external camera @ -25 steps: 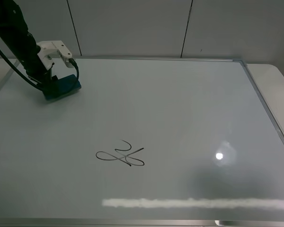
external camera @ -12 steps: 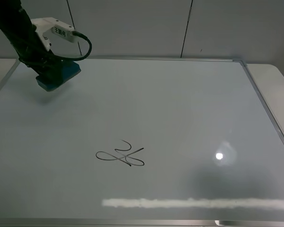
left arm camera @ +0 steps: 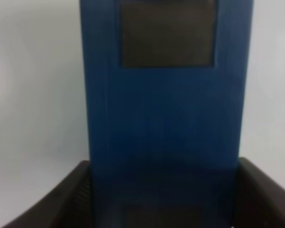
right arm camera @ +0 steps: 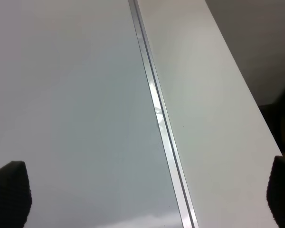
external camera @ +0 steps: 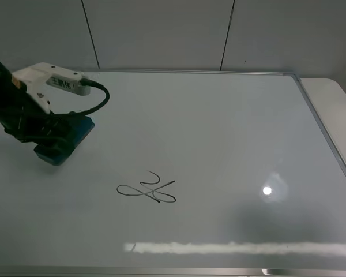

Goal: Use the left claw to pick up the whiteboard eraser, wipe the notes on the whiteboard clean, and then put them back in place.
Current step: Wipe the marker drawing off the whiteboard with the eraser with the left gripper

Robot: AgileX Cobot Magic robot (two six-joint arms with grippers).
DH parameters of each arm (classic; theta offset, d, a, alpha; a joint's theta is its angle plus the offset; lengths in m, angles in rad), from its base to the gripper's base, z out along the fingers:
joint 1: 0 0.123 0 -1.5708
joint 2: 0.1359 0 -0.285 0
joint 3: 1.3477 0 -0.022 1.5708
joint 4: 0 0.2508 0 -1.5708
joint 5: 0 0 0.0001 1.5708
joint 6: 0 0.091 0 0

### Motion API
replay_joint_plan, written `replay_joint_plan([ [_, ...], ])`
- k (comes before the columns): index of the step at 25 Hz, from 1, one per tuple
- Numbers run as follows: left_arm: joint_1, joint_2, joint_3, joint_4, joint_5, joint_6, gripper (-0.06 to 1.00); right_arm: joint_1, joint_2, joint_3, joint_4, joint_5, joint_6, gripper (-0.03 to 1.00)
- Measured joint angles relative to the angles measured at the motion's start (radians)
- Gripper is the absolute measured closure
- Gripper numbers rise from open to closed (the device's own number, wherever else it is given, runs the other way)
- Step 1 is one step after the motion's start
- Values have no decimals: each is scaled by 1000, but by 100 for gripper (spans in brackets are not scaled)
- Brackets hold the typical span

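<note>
The whiteboard [external camera: 219, 133] fills the exterior high view. The notes [external camera: 147, 190], a thin black looping scribble, sit left of its centre toward the front. My left claw [external camera: 55, 138] is shut on the teal-blue whiteboard eraser [external camera: 63, 143] at the board's left side, low over the surface, behind and left of the notes. In the left wrist view the eraser [left arm camera: 166, 118] stands between the dark fingers [left arm camera: 61, 199] with a dark square patch on top. My right gripper [right arm camera: 147, 194] is open and empty above the board's silver frame [right arm camera: 156, 109].
A white glare streak [external camera: 242, 248] runs along the board's front edge and a bright light spot [external camera: 267, 190] lies at the right. A white tabletop [external camera: 331, 92] borders the board on the right. Grey wall panels stand behind.
My left claw has carried the eraser from the board's back left corner up and then forward, toward the notes. The notes are unchanged.
</note>
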Motion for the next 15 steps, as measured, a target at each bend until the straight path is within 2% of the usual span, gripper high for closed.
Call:
replay_joint_plan([
  [6, -157, -27, 211, 1, -145, -99, 39, 0, 0, 0, 0, 0, 0, -2],
  [15, -415, 54, 236, 25, -263, -100, 39, 0, 0, 0, 0, 0, 0, -2],
])
